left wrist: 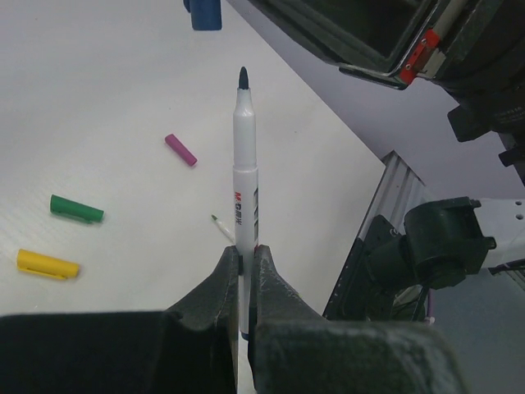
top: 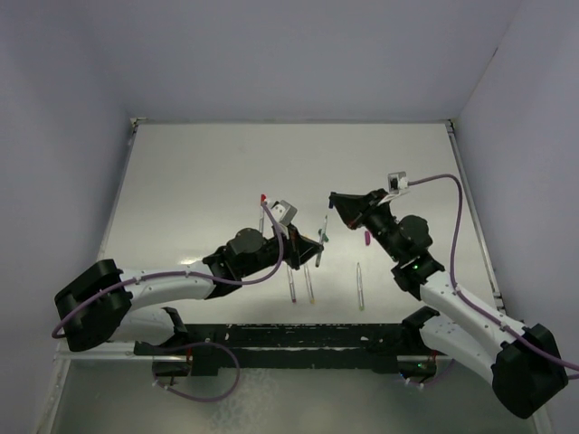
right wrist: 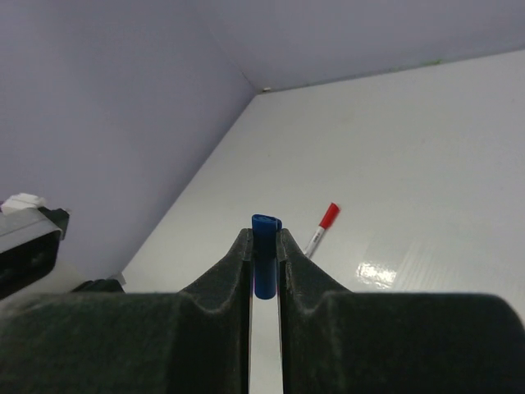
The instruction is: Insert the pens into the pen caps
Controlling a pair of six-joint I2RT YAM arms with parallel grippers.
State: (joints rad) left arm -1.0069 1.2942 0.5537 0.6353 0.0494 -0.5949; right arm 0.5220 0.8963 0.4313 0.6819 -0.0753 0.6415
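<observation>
Pinched in the left gripper (left wrist: 244, 261): slim white pen (left wrist: 244, 164), long axis six to twelve, dark tip at twelve. Clamped in the right gripper (right wrist: 264, 240): stubby smooth blue cap (right wrist: 264, 275), aloft over glossy white table (right wrist: 426, 164).

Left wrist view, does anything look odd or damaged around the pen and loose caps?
Nothing stands out. The pen sits straight in the left tool, uncapped, intact; the purple cap, green cap and yellow cap lie loose but whole on the table.

Bright, even light from overhead, shadows soft. There's a glare patch on the table (right wrist: 426, 148) at four o'clock in the right wrist view, and the near fingers (right wrist: 213, 304) blur at six.
</observation>
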